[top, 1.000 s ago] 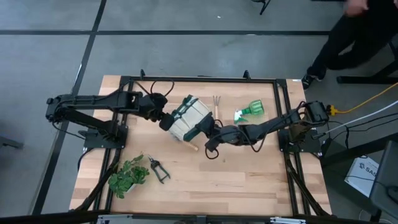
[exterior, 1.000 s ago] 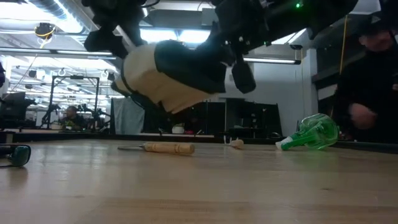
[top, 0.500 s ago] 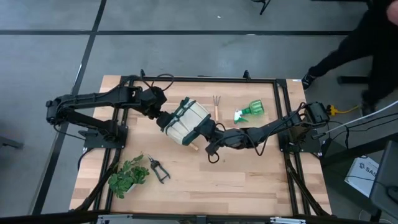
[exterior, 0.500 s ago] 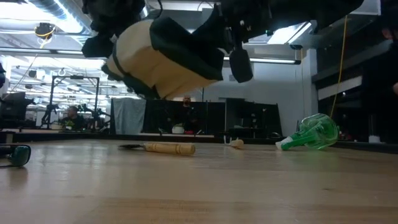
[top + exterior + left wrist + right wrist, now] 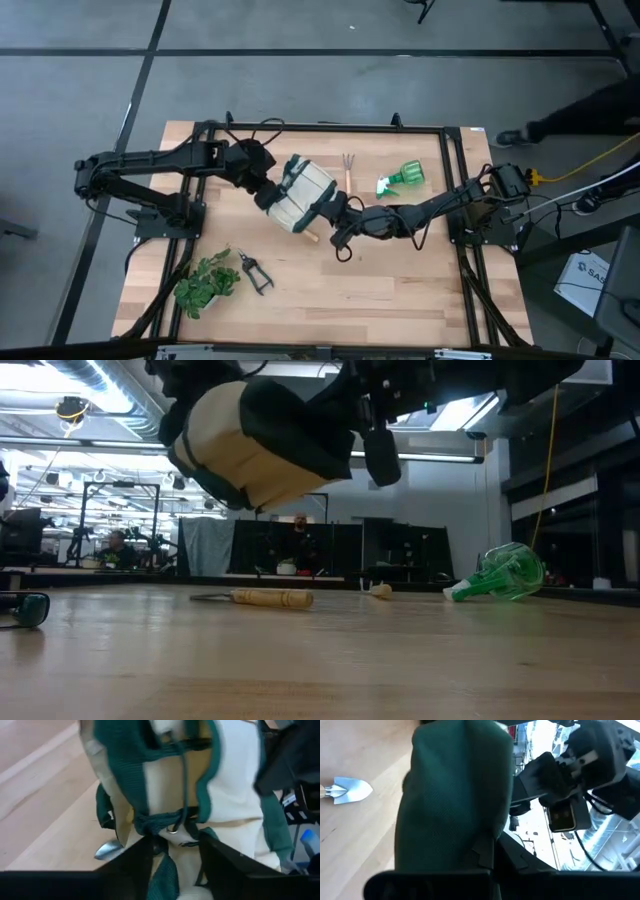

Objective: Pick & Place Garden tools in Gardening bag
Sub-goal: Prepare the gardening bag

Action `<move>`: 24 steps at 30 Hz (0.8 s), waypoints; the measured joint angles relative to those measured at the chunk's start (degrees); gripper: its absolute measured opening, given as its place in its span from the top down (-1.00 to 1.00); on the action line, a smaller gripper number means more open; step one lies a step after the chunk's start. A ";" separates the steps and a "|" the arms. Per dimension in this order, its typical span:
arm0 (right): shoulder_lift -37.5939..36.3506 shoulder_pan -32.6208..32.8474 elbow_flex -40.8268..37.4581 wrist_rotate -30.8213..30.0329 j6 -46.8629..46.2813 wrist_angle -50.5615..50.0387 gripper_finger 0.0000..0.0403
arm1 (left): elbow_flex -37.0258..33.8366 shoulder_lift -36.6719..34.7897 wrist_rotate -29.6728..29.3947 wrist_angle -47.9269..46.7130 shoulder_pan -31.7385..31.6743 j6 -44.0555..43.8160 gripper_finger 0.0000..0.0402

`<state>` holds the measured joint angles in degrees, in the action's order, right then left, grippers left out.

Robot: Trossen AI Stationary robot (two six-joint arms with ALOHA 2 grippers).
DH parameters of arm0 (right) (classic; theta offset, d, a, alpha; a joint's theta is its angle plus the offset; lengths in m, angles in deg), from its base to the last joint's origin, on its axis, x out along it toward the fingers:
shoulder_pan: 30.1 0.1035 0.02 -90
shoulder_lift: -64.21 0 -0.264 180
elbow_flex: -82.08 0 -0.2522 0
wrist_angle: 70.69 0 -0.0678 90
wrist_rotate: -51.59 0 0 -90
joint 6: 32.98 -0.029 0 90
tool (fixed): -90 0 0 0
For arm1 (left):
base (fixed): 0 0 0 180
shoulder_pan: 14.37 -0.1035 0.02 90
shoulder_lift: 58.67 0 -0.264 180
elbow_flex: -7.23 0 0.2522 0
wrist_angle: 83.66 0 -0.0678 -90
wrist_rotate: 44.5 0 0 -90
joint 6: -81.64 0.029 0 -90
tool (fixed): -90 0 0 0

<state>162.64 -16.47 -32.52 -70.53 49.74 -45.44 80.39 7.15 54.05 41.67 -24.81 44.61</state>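
The gardening bag (image 5: 298, 195), cream with dark green straps, hangs in the air between my two grippers, clear of the table in the low view (image 5: 260, 445). My left gripper (image 5: 265, 192) is closing on its left end and my right gripper (image 5: 333, 212) is shut on its right side. The trowel (image 5: 255, 597) lies on the table under the bag, with its handle end (image 5: 311, 237) showing. The hand rake (image 5: 347, 165) and the green spray bottle (image 5: 402, 178) lie farther back. The black pruning shears (image 5: 253, 270) lie near the front left. My left gripper is closing on the bag's green webbing at the rim (image 5: 167, 822) between its two fingers (image 5: 142, 857), coming from the table's left. The bag is lifted clear and tilted. My right gripper pinches a dark green fabric part of the bag (image 5: 465, 835), coming from the table's right. The fabric hides the fingertips.
A leafy green plant (image 5: 207, 283) stands at the front left beside the shears. A black frame (image 5: 320, 128) runs around the table's edges. There is bare wood at the front centre and right (image 5: 380, 290).
Both grippers have raised the bag, which now hangs higher above the table and is tipped more. The trowel has stayed on the table below it.
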 joint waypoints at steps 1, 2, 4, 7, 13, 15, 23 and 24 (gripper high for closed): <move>0.00 -0.14 0.00 0.00 -0.65 0.00 1.00 | 0.00 0.00 -0.35 0.00 0.48 0.31 0.46; 0.00 -0.34 0.00 0.02 -1.30 0.00 1.00 | 0.00 0.00 -0.46 0.07 0.90 0.79 0.56; 0.00 -0.73 0.00 0.00 -2.60 -0.03 0.99 | 0.00 -0.06 -1.13 0.41 1.55 1.79 0.78; 0.00 -1.21 0.00 -0.04 -4.51 -0.02 0.97 | 0.00 -0.15 -4.06 0.41 2.48 2.62 0.96; 0.00 -2.04 0.00 -0.06 -11.99 -0.22 0.94 | 0.36 -0.56 -10.29 -0.02 3.46 6.29 0.99; 0.00 -2.44 0.00 0.56 -15.85 -0.58 0.94 | 0.98 -0.74 -12.29 -0.02 3.72 7.91 0.99; 0.02 -3.80 0.02 9.31 -28.91 -7.12 0.93 | 2.86 -0.76 -18.73 -0.53 3.81 13.90 1.00; -0.02 -3.83 0.03 9.28 -31.05 -6.65 0.93 | 2.93 -0.74 -19.62 -0.86 3.81 14.63 1.00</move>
<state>162.62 -20.30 -32.49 -61.25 18.69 -52.10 83.32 6.41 34.43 40.81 -21.00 59.24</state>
